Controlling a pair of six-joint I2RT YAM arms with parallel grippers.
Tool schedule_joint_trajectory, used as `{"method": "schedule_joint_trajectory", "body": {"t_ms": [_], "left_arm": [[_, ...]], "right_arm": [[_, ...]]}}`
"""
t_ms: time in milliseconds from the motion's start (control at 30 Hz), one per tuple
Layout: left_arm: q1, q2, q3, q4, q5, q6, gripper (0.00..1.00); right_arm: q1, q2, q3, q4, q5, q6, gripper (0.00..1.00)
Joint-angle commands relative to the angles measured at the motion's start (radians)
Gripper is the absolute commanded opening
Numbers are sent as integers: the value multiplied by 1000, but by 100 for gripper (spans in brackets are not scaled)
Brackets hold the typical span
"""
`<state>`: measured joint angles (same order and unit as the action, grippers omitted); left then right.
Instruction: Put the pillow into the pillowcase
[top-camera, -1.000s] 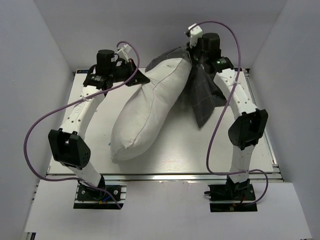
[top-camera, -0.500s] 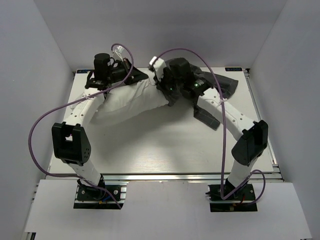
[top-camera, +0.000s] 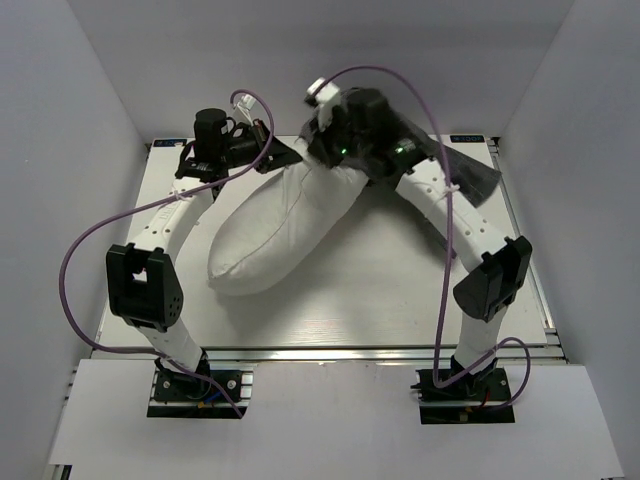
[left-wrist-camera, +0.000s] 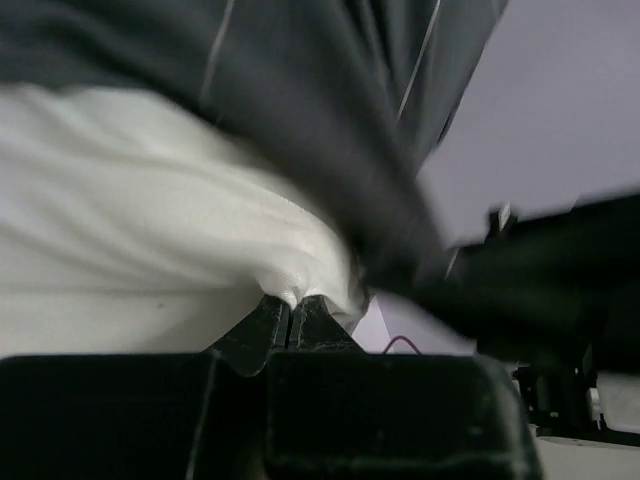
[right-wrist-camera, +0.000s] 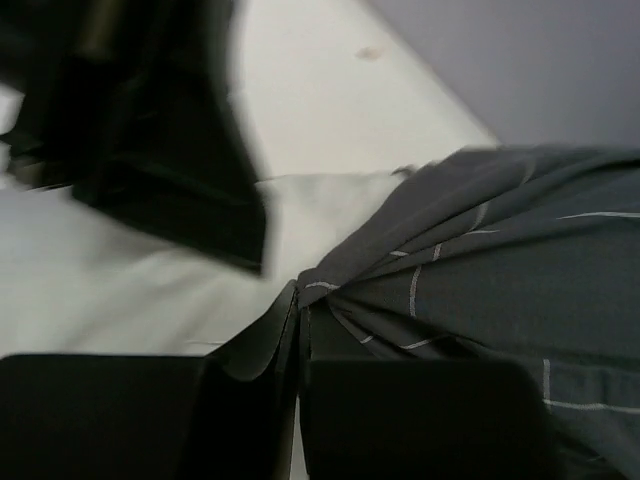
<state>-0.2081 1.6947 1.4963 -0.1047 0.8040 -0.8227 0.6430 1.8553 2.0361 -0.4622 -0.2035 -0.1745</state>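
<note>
TOP: left arm bent to far left, left gripper (top-camera: 288, 156) at the pillow's (top-camera: 275, 225) far end; right arm arched over, right gripper (top-camera: 322, 158) beside it; pillow lies diagonal, flatter half a second ago; pillowcase (top-camera: 470, 175) far right; table (top-camera: 380, 300) near half bare | LEFT WRIST: fingers (left-wrist-camera: 268, 328) clenched on pillow fabric | RIGHT WRIST: fingers (right-wrist-camera: 262, 345) pinching pillowcase edge

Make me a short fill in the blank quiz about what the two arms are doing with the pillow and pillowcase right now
1. The left gripper is shut on a fold of the off-white ____.
2. The right gripper is shut on the dark, grid-patterned ____.
3. Seen from above, most of the pillow lies ____ the pillowcase, bare on the table.

Missing words: pillow; pillowcase; outside.
</note>
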Motion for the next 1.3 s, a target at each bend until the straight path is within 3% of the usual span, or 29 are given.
{"method": "schedule_joint_trajectory", "body": {"t_ms": [0,167,267,333,400,500,667,833,967,1100,1267], "left_arm": [[-5,-20,62,151,52,-68,0],[-4,-20,58,148,44,-70,0],[18,-49,-27,215,34,-111,0],[32,-76,-100,302,38,-150,0],[36,-89,-137,345,46,-194,0],[38,-84,-142,419,66,-257,0],[32,-43,-133,701,132,-482,0],[6,-35,-58,654,132,-530,0],[-16,-21,-109,663,66,-570,0],[-28,-14,-194,651,-35,-585,0],[-27,65,-182,626,-124,-590,4]], "right_arm": [[121,-47,-30,22,-161,72,0],[118,58,194,-87,-241,148,0],[122,29,117,-73,-255,159,0],[103,4,38,-17,-124,141,0],[60,22,-40,5,-111,151,0],[0,44,-56,-72,-189,191,0],[15,-105,-100,-50,-333,253,0],[7,-159,-39,-20,-271,316,0],[6,-173,-134,25,-263,388,0],[-46,-92,-166,43,-186,420,0],[-85,39,-18,40,-162,412,0]]}}
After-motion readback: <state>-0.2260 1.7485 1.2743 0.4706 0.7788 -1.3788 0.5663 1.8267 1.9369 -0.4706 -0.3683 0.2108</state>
